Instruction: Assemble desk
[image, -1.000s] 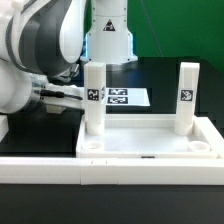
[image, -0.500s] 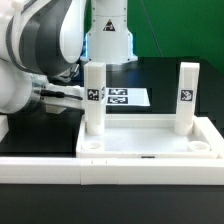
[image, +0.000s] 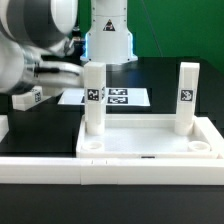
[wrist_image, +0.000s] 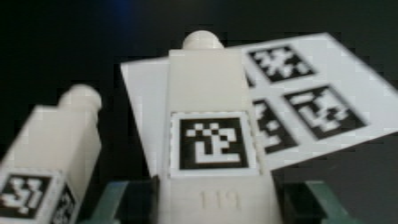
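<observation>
The white tabletop lies upside down at the front. Two white legs stand in its far sockets, one on the exterior view's left and one on the right. My gripper hangs at the left, above the table. A tagged leg shows below the arm, and another white piece lies at the left edge. In the wrist view a tagged leg lies between my fingers. My gripper is closed on it. A second leg lies beside it.
The marker board lies flat behind the tabletop and also shows in the wrist view. A low white border rail runs along the front. The robot's white base stands at the back.
The arm has swung up and toward the exterior view's left. The tagged leg below it now shows. The tabletop and the two standing legs have not moved.
</observation>
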